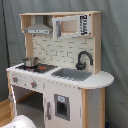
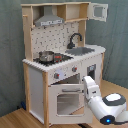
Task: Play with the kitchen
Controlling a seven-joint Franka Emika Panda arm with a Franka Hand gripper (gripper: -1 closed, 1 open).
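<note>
Here the gripper (image 2: 86,84) seemingly meets the kitchen (image 2: 60,62) oven door (jaws unreadable).

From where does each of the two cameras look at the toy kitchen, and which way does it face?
First exterior view: it stands off the kitchen's sink-side front corner, faces the faucet and sink; only a white bit of the arm shows at the bottom left.
Second exterior view: it stands off the stove-side front corner, faces the oven door; the arm fills the lower right, reaching toward the oven.
Both exterior views share the kitchen, pot, faucet and sink.
</note>
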